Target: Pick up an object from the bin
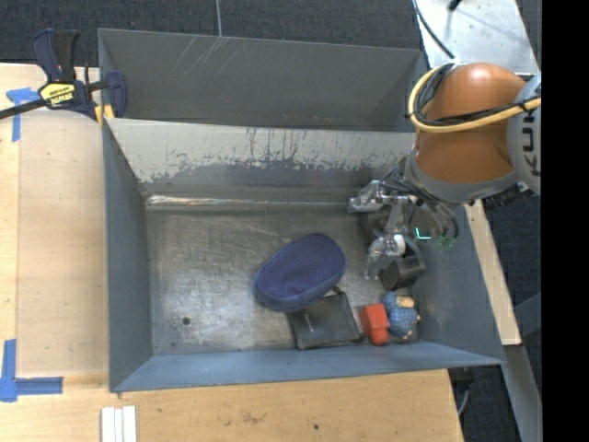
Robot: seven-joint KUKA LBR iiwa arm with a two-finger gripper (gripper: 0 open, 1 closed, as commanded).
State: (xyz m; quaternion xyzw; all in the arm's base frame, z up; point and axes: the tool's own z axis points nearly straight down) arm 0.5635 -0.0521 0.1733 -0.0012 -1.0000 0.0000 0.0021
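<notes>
My gripper hangs low at the right side of the bin, under the orange dome, with its two metal fingers spread open and nothing between them. A small black block lies right beside the nearer finger, on the front side. Further towards the front right corner sit a small red block and a blue and yellow soft toy, close together. A blue oval cushion-like thing lies to the left of the gripper in the middle of the bin, apart from it.
A dark flat rectangular thing lies at the front, partly tucked under the blue oval thing. The bin's right wall stands close behind the gripper. Bare floor stretches across the left half of the bin.
</notes>
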